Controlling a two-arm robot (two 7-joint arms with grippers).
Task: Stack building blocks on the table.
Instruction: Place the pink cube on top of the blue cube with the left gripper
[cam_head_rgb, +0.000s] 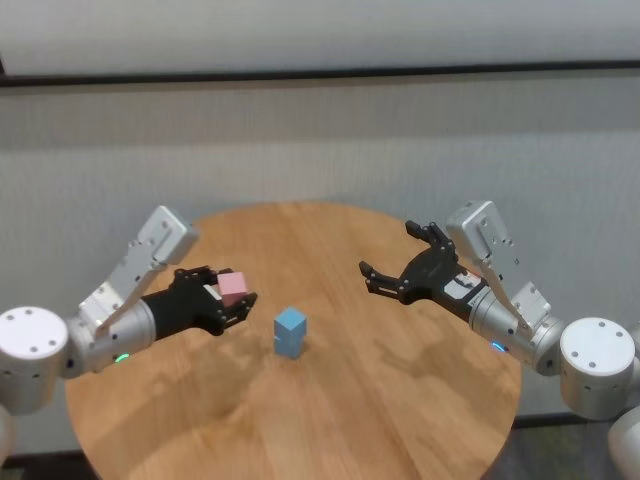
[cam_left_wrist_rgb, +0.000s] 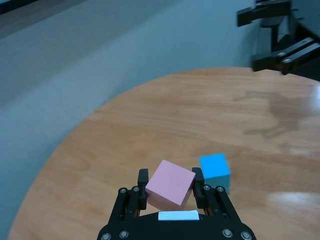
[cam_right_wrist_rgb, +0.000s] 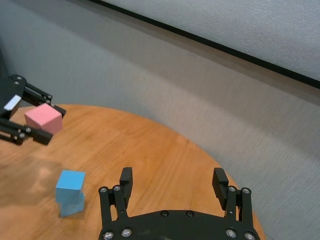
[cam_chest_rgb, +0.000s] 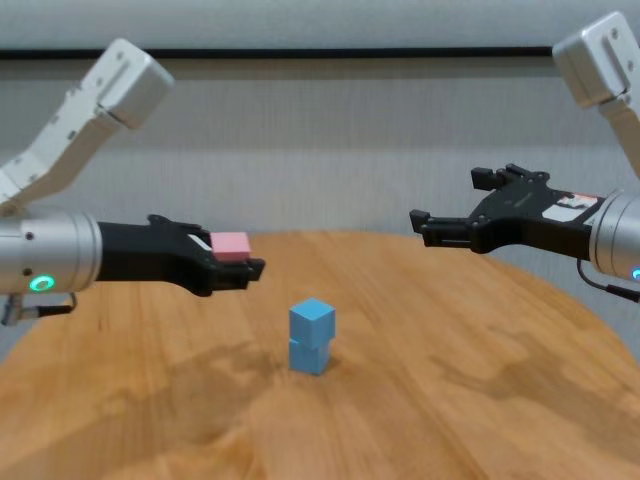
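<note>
Two light blue building blocks (cam_head_rgb: 290, 332) (cam_chest_rgb: 312, 335) (cam_right_wrist_rgb: 69, 192) stand stacked one on the other near the middle of the round wooden table (cam_head_rgb: 400, 400). The upper one also shows in the left wrist view (cam_left_wrist_rgb: 215, 171). My left gripper (cam_head_rgb: 236, 297) (cam_left_wrist_rgb: 171, 186) (cam_chest_rgb: 237, 262) hovers above the table to the left of the stack, shut on the pink block (cam_head_rgb: 233, 285) (cam_left_wrist_rgb: 170, 184) (cam_chest_rgb: 231, 244) (cam_right_wrist_rgb: 43, 117), which sits tilted between the fingers. My right gripper (cam_head_rgb: 393, 267) (cam_right_wrist_rgb: 172, 182) (cam_chest_rgb: 448, 215) hangs open and empty in the air to the right of the stack.
A grey wall (cam_head_rgb: 320, 150) rises right behind the table's far edge. Bare tabletop (cam_chest_rgb: 450, 400) surrounds the stack on every side.
</note>
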